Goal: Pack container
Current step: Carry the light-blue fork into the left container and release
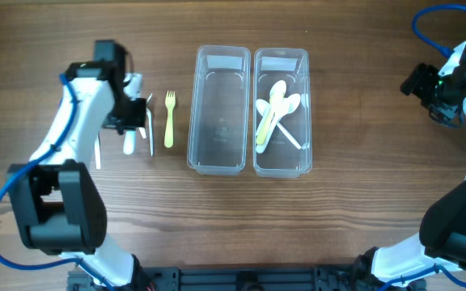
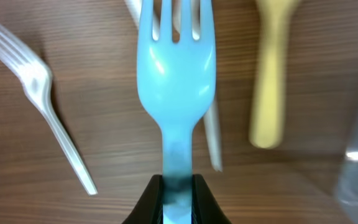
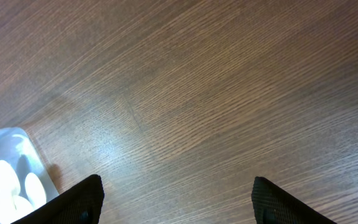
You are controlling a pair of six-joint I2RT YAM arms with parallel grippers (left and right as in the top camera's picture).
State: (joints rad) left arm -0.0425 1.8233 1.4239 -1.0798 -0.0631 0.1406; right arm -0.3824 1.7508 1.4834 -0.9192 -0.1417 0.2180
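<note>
My left gripper (image 2: 178,186) is shut on the handle of a light blue fork (image 2: 176,68), held just above the table; in the overhead view the gripper (image 1: 129,113) is left of the containers. A yellow fork (image 1: 169,120) lies on the wood next to it and also shows in the left wrist view (image 2: 271,74). White forks (image 2: 42,99) lie beside it. Two clear containers stand mid-table: the left one (image 1: 218,56) is empty, the right one (image 1: 281,56) holds several white and yellow spoons (image 1: 275,113). My right gripper (image 3: 176,199) is open and empty at the far right (image 1: 439,93).
A white utensil (image 1: 150,133) lies on the table under the left arm. A corner of the right container (image 3: 11,177) shows in the right wrist view. Bare wood lies between the containers and the right arm.
</note>
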